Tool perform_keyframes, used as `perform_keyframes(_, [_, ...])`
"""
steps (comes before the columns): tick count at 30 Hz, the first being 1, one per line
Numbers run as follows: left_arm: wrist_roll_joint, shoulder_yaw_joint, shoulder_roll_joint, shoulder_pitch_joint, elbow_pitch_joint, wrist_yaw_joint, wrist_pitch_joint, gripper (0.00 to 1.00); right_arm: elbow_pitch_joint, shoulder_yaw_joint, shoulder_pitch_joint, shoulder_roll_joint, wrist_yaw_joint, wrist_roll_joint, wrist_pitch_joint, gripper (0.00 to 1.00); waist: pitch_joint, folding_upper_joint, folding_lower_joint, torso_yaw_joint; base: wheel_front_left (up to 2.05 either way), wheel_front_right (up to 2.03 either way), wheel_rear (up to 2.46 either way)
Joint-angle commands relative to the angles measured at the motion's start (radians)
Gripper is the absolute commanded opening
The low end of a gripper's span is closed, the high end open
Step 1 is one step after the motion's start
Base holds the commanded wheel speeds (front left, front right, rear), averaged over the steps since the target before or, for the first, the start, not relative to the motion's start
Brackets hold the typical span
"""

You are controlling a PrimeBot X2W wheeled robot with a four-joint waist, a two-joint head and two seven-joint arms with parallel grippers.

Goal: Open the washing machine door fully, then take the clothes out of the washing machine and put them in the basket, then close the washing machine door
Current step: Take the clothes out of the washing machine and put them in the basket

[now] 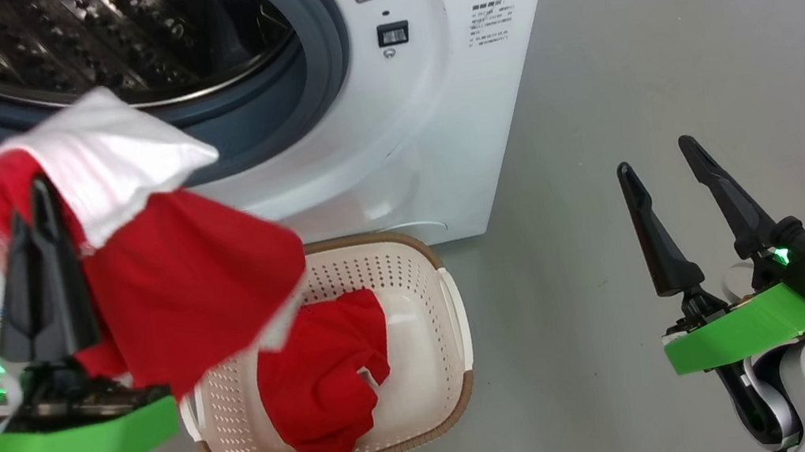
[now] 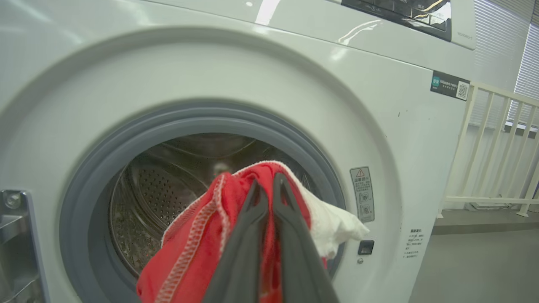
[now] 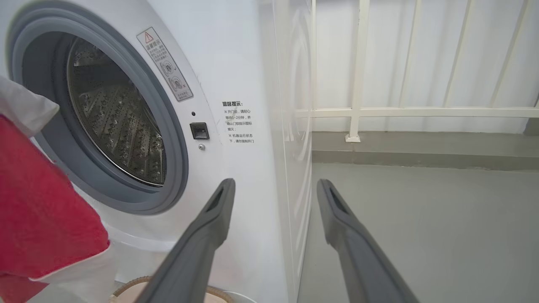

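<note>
Our left gripper, jaws clamped on a soft red-and-white garment, hangs to the left of the cream perforated basket before the white front-loading washing machine, one red garment inside; right gripper jaws apart; door-closing remains.

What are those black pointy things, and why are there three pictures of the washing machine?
They are a robot's two hands, called grippers. One picture comes from a camera on the robot's head, looking down. The other two come from small cameras on its wrists, looking along the fingers.

The left gripper has its jaws shut on a red and white garment, held up in front of the washing machine. The right gripper is open and holds nothing.

On the floor by the machine stands a cream basket with another red garment already inside. The machine's steel drum looks empty as far as I can see.
</note>
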Motion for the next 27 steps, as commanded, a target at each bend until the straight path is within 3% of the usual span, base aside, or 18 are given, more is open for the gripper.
perform_keyframes(1, [-0.007,0.028,0.017,0.01,-0.017,-0.005,-0.005,0.0,-0.025,0.026,0.004,-0.001,0.006,0.014,-0.006,1.0,0.008,-0.0001,0.0,-0.002,0.0,0.0,0.0])
perform_keyframes(13, [-0.072,-0.058,0.019,-0.025,0.333,-0.005,-0.005,0.0,-0.022,0.04,-0.016,-0.001,0.006,0.031,-0.006,1.0,0.06,-0.0001,0.0,-0.028,0.0,0.0,0.0])
perform_keyframes(27, [-0.184,-0.176,0.036,-0.187,0.82,-0.005,-0.005,0.0,-0.027,0.052,-0.052,-0.001,0.006,0.064,-0.006,1.0,0.142,-0.0001,0.0,-0.08,0.0,0.0,0.0])
